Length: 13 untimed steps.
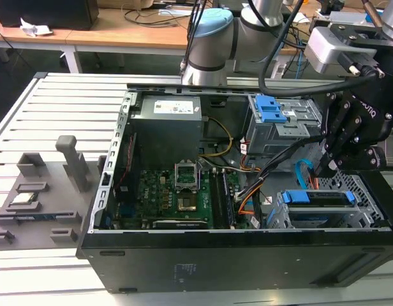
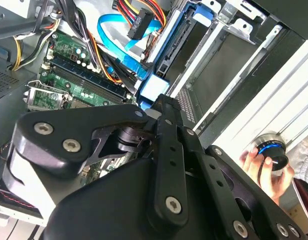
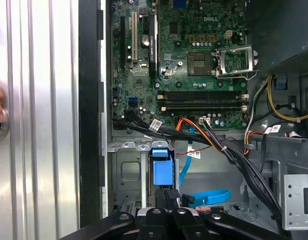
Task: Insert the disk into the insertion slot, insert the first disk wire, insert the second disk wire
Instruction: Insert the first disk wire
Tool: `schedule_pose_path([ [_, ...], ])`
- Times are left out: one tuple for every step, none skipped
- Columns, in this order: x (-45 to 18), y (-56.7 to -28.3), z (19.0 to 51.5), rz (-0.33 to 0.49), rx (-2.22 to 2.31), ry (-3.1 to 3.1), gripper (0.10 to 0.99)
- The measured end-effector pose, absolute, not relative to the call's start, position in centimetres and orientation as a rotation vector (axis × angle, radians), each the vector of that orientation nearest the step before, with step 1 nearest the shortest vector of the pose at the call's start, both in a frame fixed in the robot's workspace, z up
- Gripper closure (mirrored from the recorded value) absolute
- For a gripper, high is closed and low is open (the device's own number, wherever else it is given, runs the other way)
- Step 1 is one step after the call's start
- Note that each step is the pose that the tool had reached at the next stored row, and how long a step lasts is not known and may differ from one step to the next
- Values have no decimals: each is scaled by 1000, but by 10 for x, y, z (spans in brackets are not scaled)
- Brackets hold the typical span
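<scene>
The disk, in its bright blue frame, sits inside the insertion slot, the silver cage at the case's front corner on the exterior view's right. My gripper hangs just above it, fingers together, its tip next to the frame's blue tab. Beside the disk's edge lies the first disk wire, an orange-red-black bundle with a black plug, apart from the disk. The second disk wire, a flat light blue cable, loops loose beside the cage.
The open case holds a green motherboard, a grey power supply and an upper bay with blue tabs. Black cable bundles cross near the cage. A grey parts fixture stands at the exterior view's left. A hand grips a knob.
</scene>
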<state>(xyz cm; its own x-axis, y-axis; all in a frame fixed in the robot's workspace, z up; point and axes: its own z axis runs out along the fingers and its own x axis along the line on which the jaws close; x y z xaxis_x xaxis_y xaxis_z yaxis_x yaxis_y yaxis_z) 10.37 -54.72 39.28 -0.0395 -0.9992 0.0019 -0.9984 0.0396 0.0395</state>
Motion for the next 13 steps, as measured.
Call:
schedule_pose_path([
  [104, -547, 393, -42, 2157, -2244, 980],
  [104, -547, 393, -42, 2157, -2244, 980],
  [104, -547, 393, -42, 2157, -2244, 980],
  [104, -547, 392, -42, 2157, -2244, 980],
  [106, -547, 392, -42, 2157, -2244, 980],
  [107, -547, 391, -42, 2157, -2244, 980],
  [108, -547, 391, -42, 2157, -2244, 980],
  [109, -547, 390, -42, 2157, -2244, 980],
  [111, -547, 390, -42, 2157, -2244, 980],
  [113, -547, 390, -42, 2157, -2244, 980],
  [114, -547, 389, -42, 2157, -2244, 980],
  [117, -547, 386, -43, 2157, -2244, 980],
  [119, -546, 385, -43, 2157, -2244, 980],
])
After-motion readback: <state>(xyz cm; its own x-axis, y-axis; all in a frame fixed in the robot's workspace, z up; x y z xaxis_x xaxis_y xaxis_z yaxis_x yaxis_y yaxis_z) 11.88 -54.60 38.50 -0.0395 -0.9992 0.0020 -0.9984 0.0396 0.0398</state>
